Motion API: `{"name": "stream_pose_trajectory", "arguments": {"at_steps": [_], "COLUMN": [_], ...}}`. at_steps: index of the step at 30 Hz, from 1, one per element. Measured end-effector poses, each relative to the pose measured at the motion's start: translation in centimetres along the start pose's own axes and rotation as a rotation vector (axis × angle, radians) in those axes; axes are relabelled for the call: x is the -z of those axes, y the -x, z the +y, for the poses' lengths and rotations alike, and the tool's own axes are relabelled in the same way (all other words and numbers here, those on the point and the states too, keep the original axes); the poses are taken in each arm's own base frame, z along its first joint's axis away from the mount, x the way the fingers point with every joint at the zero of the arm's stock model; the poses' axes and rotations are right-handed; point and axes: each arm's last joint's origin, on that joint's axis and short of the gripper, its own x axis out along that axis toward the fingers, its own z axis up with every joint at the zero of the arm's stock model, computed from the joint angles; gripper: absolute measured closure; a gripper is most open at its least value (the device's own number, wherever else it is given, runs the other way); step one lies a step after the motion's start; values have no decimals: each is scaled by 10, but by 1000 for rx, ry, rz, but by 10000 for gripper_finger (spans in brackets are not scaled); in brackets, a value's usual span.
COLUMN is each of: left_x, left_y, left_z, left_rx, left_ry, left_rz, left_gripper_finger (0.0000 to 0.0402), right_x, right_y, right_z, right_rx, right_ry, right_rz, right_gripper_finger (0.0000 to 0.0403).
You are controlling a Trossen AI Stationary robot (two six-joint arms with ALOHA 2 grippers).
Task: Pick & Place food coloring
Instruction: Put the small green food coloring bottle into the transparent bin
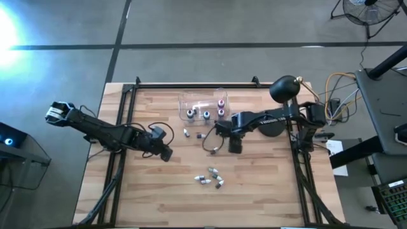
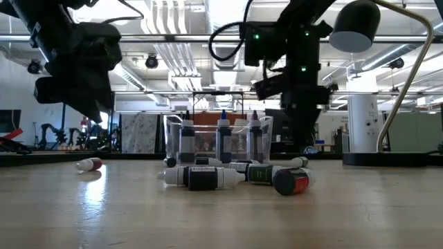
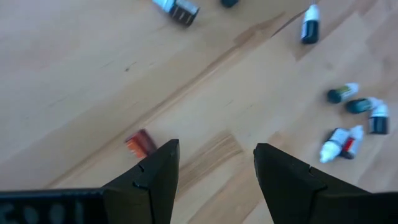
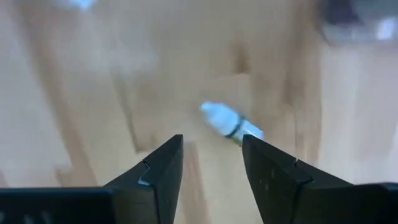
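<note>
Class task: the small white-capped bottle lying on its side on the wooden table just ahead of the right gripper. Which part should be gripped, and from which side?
Grip the small white-capped bottle across its body, just behind the dark band, coming straight down from above. It lies flat on the wooden table, so only its long sides are free. The right gripper already hangs over it, jaws open; turn them across its length.

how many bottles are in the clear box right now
4, in the clear box: left bottle, middle bottle, right bottle in a row, fourth bottle behind the right one. Glare could hide another.
</note>
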Motion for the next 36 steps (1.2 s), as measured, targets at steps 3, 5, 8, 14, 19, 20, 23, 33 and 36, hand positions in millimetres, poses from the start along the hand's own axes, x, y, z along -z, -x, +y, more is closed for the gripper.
{"name": "stream_pose_trajectory", "arguments": {"at_steps": [3,5,8,14,19,20,23,33,36], "left_x": [-1,-2,-2,-3,-3,-3,-3,-3,-3], "left_y": [0,0,0,0,0,0,0,0,0], "left_z": [-2,-2,-2,-1,-1,-2,-1,-1,-1], "left_rx": [17,11,2,-6,-5,-5,-5,-8,-8], "left_ry": [7,8,9,10,13,14,16,16,16], "left_rz": [-21,-37,-60,-76,-77,-77,-77,-78,-77], "left_gripper_finger": [220,220,220,220,220,220,220,220,220], "right_x": [2,3,1,-7,-3,-2,3,12,12], "right_y": [1,2,1,-10,-22,-23,-28,-40,-41], "right_z": [13,19,21,4,2,2,1,2,2], "right_rx": [-2,-3,21,52,40,39,35,37,34], "right_ry": [324,462,544,486,597,620,658,642,621], "right_rz": [-3,-6,-28,-39,4,4,25,24,25], "right_gripper_finger": [249,252,253,253,253,253,253,271,292]}}
